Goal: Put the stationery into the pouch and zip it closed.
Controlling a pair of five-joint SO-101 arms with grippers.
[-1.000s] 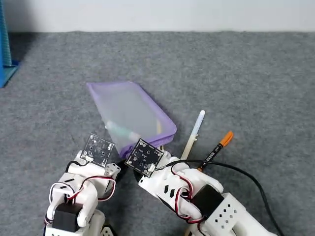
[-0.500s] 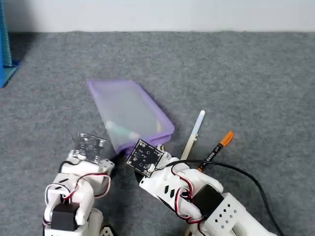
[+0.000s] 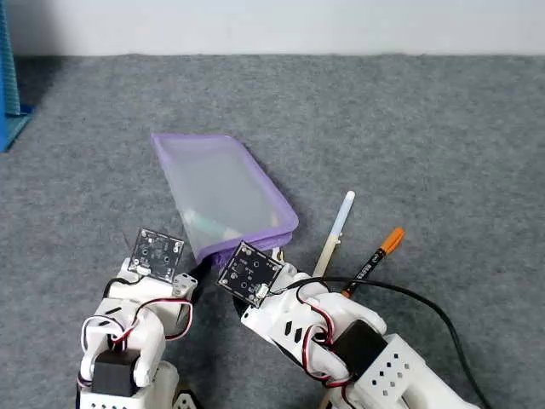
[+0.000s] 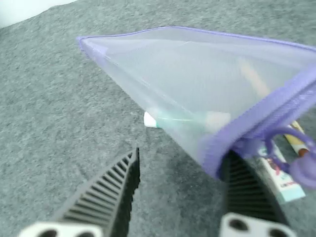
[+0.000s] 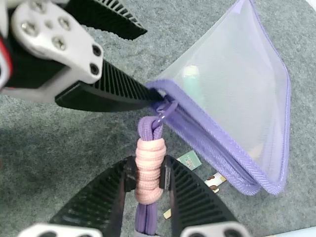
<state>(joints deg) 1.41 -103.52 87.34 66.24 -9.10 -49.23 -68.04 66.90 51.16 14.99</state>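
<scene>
Right wrist view: right end effector (image 5: 148, 173) pinching pink-purple cord zip pull (image 5: 150, 153) of translucent purple mesh pouch (image 5: 232, 94) on grey tabletop (image 3: 426, 128), left end effector (image 4: 180, 155) spread at pouch corner; prob. zip step, next needs steady pull w/ pouch braced.

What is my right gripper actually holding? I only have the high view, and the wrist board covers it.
Observer: The right gripper is shut on the pink and purple cord pull tied to the zipper slider.
Operator: And the left one?
Observer: The left gripper is open. One finger lies against the pouch at its slider corner, the other is apart over the carpet.
Operator: Anything loose near there?
Observer: Small printed cards peek out from under the pouch's zipper edge.
</scene>
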